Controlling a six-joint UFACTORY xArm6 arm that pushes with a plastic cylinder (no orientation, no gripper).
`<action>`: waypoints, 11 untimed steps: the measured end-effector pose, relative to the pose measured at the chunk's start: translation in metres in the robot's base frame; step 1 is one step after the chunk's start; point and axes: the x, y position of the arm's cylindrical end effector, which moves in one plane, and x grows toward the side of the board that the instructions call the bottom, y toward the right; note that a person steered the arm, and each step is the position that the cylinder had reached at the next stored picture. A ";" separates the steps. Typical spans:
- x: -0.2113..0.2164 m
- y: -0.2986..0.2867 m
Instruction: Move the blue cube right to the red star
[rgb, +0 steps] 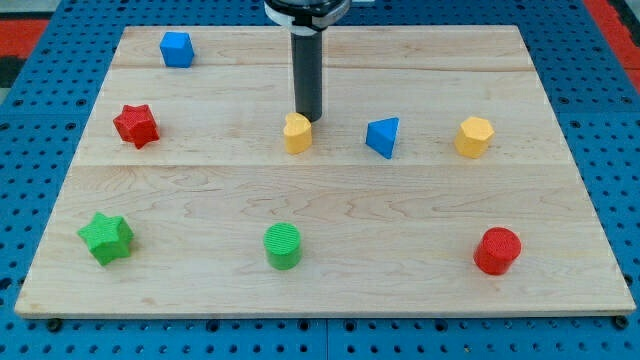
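Note:
The blue cube (176, 49) sits near the view's top left of the wooden board (330, 250). The red star (136, 125) lies below it and slightly to the left, near the board's left edge. My tip (307, 117) is near the board's middle, far to the right of both, right behind a small yellow block (297, 133) and touching or almost touching its top edge.
A blue triangular block (383, 136) and a yellow hexagonal block (474, 137) lie to the right of my tip. Along the view's bottom are a green star (106, 238), a green cylinder (282, 246) and a red cylinder (497, 250).

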 end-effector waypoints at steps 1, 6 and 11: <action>-0.042 -0.015; -0.123 -0.219; -0.052 -0.141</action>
